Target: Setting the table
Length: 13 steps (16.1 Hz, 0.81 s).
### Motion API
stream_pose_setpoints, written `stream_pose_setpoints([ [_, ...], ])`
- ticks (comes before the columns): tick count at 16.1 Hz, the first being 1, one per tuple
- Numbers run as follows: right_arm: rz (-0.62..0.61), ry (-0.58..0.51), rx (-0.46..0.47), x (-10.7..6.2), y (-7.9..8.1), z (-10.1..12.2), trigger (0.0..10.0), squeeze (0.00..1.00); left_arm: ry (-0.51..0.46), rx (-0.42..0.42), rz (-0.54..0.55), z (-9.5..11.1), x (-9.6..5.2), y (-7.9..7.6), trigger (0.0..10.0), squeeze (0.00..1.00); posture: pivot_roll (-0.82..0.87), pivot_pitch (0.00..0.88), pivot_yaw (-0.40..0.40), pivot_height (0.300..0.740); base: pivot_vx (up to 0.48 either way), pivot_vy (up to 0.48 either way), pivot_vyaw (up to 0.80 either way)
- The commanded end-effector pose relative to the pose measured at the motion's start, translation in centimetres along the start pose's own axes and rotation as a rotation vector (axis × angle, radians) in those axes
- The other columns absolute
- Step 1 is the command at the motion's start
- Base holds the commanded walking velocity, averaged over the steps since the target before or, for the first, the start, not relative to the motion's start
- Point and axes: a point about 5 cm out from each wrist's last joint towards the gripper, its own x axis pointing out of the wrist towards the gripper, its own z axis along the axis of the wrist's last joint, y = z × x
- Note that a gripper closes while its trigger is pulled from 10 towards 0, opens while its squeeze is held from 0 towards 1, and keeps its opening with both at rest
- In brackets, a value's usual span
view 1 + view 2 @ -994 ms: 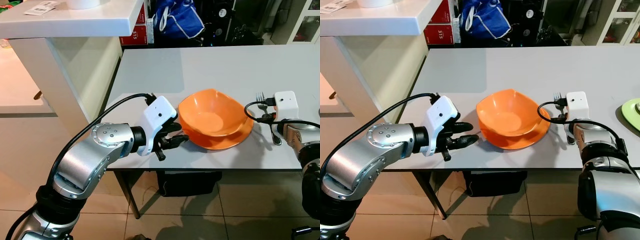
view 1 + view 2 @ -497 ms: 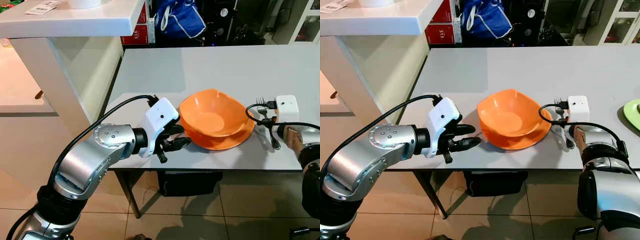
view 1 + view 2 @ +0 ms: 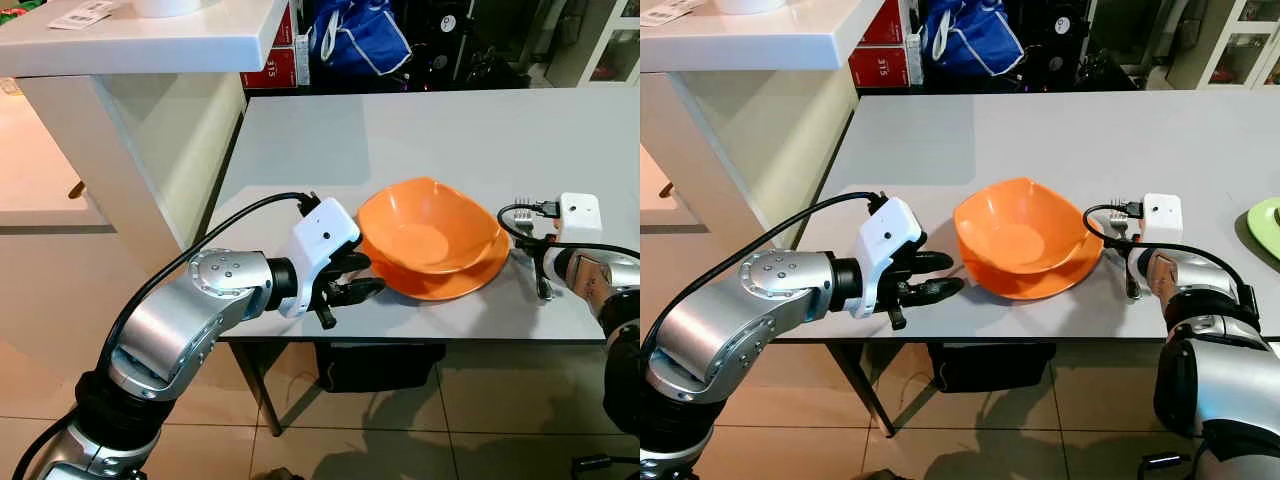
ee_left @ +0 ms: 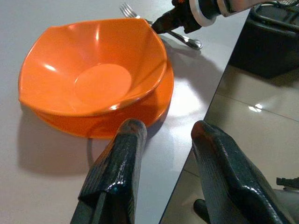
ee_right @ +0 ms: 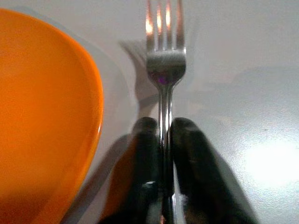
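Pinched tight between the right gripper's [image 5: 161, 140] black fingers is a silver metal fork [image 5: 164, 70], lying on the grey table [image 3: 420, 130] just right of the orange plate [image 3: 470, 277]. A deep orange squarish bowl [image 3: 425, 225] sits on that plate. Left gripper [image 3: 365, 275] hovers beside the plate's left edge, fingers spread and empty

Orange bowl [image 3: 425, 225], silver fork [image 5: 165, 70]
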Motion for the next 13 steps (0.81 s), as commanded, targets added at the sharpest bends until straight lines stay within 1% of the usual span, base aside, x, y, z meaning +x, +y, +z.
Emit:
stream_pose_setpoints([
  [1,0.006,0.008,0.022,0.0,0.0,0.0,10.0,1.0,-0.006,0.037,-0.015,0.7,-0.1,-0.2,10.0,0.0,0.01,0.033,0.086,0.74,0.0,0.0,0.0],
  [7,0.014,-0.004,0.041,-0.1,-0.1,0.2,10.0,1.0,-0.008,0.048,-0.017,0.7,0.0,-0.1,10.0,0.0,0.01,0.021,0.088,0.74,0.0,0.0,0.0],
  [9,0.011,-0.046,0.032,-0.2,-0.1,1.3,10.0,1.0,-0.016,0.058,-0.012,0.9,0.1,0.0,10.0,0.0,0.01,0.012,0.084,0.74,0.0,0.0,0.0],
  [10,0.012,-0.07,0.029,-0.4,-0.2,2.0,10.0,0.68,-0.02,0.063,-0.006,1.1,0.1,0.2,10.0,0.0,0.01,0.006,0.082,0.74,0.0,0.0,0.0],
  [11,0.016,-0.116,0.029,-0.7,-0.3,3.4,10.0,0.0,-0.031,0.072,0.015,1.3,0.1,0.5,10.0,0.0,0.01,0.0,0.077,0.74,0.0,0.0,0.0],
  [12,0.014,-0.162,-0.025,-1.3,-0.4,5.5,10.0,0.0,-0.063,0.074,0.047,1.8,0.0,0.9,10.0,0.0,0.01,0.0,0.071,0.74,0.0,0.0,0.0],
  [13,0.014,-0.173,-0.044,-1.5,-0.4,6.1,10.0,0.0,-0.073,0.073,0.058,1.9,0.0,1.0,10.0,0.0,0.01,0.0,0.071,0.74,0.0,0.0,0.0],
])
